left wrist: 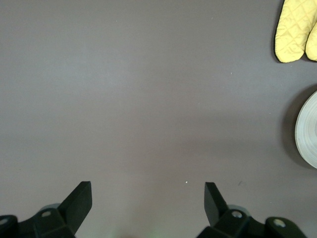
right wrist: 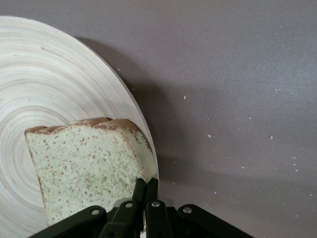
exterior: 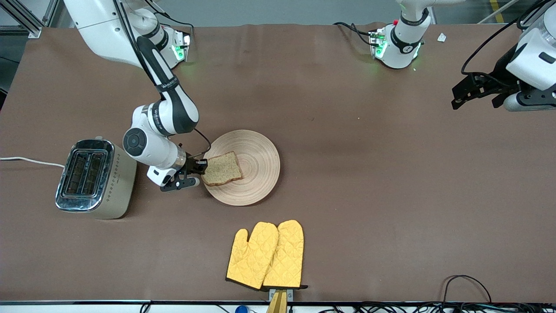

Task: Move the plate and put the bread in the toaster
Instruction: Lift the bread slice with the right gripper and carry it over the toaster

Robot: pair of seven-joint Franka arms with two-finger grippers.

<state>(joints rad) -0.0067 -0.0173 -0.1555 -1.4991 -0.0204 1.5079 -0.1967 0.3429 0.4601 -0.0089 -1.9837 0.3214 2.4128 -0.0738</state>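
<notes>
The light-wood plate [exterior: 258, 174] lies on the table beside the beige toaster [exterior: 93, 178], toward the right arm's end. The brown bread slice [exterior: 222, 168] lies on the plate's part closest to the toaster. My right gripper [exterior: 203, 166] is low between toaster and plate, shut on the bread's edge. In the right wrist view its fingers [right wrist: 140, 187] pinch the bread [right wrist: 84, 168] at a corner by the rim of the plate [right wrist: 59, 84]. My left gripper [exterior: 462, 93] is open and empty, waiting above bare table at the left arm's end [left wrist: 148, 198].
A pair of yellow oven mitts [exterior: 267, 254] lies nearer the front camera than the plate, by the table's front edge; it shows in the left wrist view too [left wrist: 296, 29]. The toaster's white cord [exterior: 30, 161] runs off the table's end.
</notes>
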